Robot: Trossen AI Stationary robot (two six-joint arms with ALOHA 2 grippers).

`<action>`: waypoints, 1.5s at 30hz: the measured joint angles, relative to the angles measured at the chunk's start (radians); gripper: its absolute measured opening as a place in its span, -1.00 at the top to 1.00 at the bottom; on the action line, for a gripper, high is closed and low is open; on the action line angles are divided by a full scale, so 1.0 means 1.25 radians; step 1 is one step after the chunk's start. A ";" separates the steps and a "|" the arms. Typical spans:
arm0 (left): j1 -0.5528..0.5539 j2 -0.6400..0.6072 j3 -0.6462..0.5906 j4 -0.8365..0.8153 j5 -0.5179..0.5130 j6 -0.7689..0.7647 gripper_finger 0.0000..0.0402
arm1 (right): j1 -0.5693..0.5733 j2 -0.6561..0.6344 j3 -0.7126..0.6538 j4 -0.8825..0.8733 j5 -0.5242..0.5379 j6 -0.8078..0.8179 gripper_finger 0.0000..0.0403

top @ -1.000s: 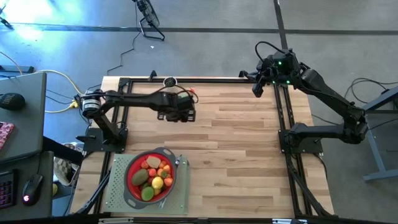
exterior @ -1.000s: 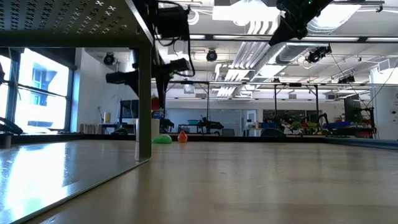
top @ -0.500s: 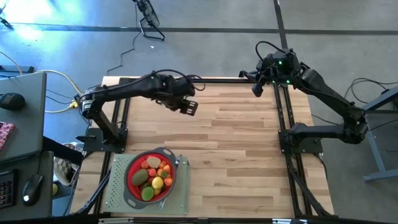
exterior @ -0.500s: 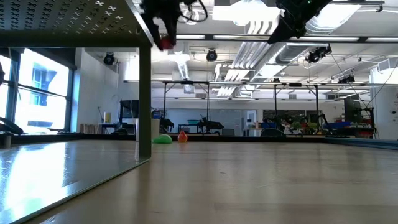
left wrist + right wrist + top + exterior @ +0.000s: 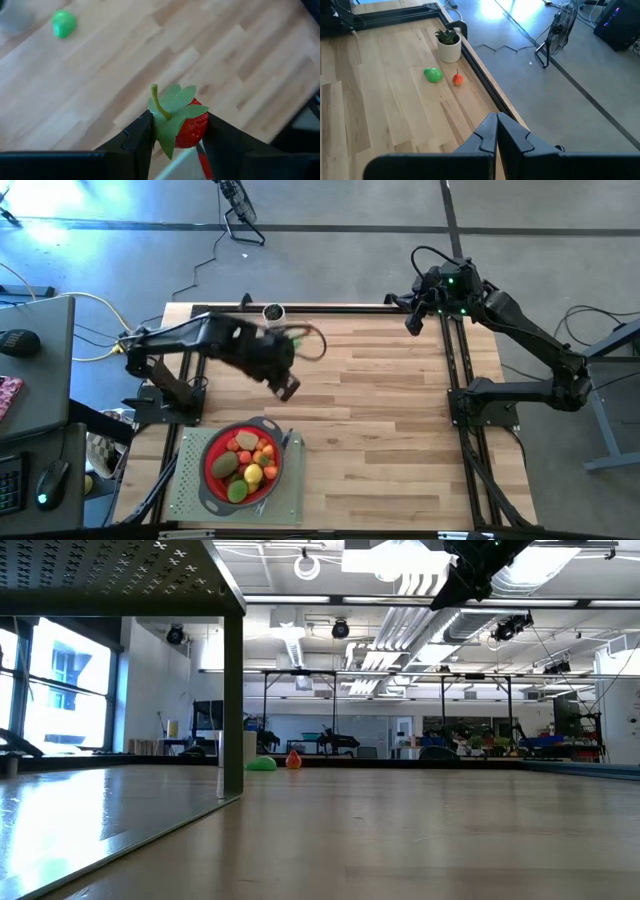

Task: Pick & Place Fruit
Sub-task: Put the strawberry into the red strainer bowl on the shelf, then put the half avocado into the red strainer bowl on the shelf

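Since the earlier frames, the left arm is swinging back from the far edge of the worktop (image 5: 380, 410) toward the near-left corner; its gripper (image 5: 285, 386) is now hanging above bare wood, between the far edge and the red strainer (image 5: 242, 463), and it is no longer showing in the low view.

The left jaws are standing at a narrow gap, clamped on a toy strawberry (image 5: 187, 125). In the left wrist view, the red body is sitting between the two dark fingers (image 5: 137, 137), with the green leaf cap and stem projecting clear above them. The strawberry is therefore off the worktop and in transit, not yet over the strainer.

Handling judgement: the strawberry is probably light, hollow plastic with a smooth, slightly slippery skin and a thin, flexible leaf. Hold is best taken across the widest part of the body, as now; a grip on the leaf or stem would likely let the piece pivot or drop.

The left arm is reaching out from its base at the left edge, elbow bent, wrist pointing down and toward the strainer, which already holds several fruits.

A green fruit (image 5: 433, 75) and a small orange fruit (image 5: 457, 79) are lying near a potted plant (image 5: 448, 43) at the far edge.

The right arm is waiting, folded above the far-right corner, its gripper (image 5: 496, 131) fully closed and empty.
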State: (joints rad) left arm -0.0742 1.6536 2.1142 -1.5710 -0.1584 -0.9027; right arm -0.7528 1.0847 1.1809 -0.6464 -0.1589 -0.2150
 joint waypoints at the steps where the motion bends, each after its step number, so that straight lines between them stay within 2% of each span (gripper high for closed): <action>1: -0.021 -0.002 0.001 0.001 -0.001 0.000 0.30 | 0.000 0.000 0.000 0.000 0.000 0.000 0.99; 19: -0.362 -0.003 0.001 0.000 0.017 -0.302 0.30 | 0.000 0.000 0.000 0.000 -0.001 0.007 0.99; 25: -0.452 -0.003 0.001 0.000 0.039 -0.336 0.30 | 0.000 0.001 0.000 0.013 -0.001 0.068 0.99; 34: -0.482 -0.001 0.001 0.000 0.049 -0.350 0.26 | 0.000 0.002 0.000 0.027 0.000 0.091 0.99; 45: -0.480 0.000 -0.029 -0.001 0.063 -0.350 -0.09 | 0.000 0.002 0.000 0.017 0.000 0.091 0.98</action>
State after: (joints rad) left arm -0.6743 1.6535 2.0779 -1.5720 -0.0795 -1.3403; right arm -0.7527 1.0866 1.1809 -0.6254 -0.1589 -0.1013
